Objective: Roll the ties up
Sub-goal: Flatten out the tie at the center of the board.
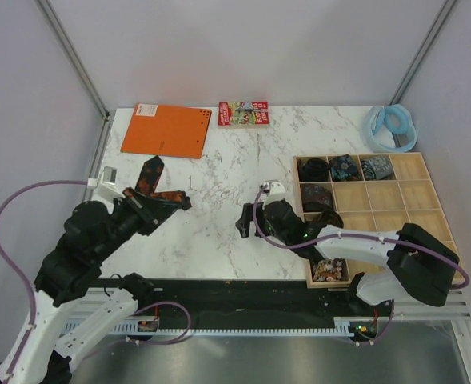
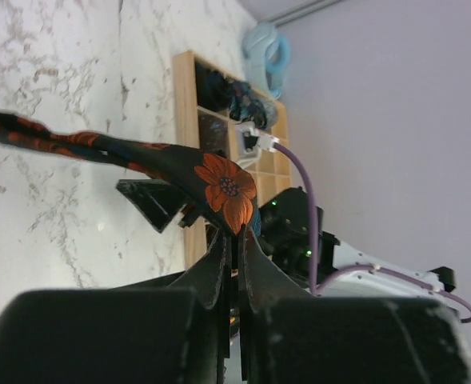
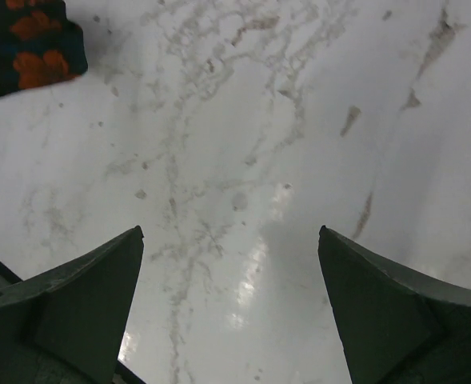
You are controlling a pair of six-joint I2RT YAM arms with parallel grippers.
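My left pincer (image 2: 233,244) is pressed together on the flowered tie (image 2: 223,186), held over the left of the table (image 1: 219,160). It's soft, light, limp cloth that I judge will sag and slip, so it's best pinched near an end. My right pincer (image 3: 231,234) hangs spread, empty. The wooden tray (image 1: 427,200) holds coiled ties (image 1: 345,166) in three far-row compartments.
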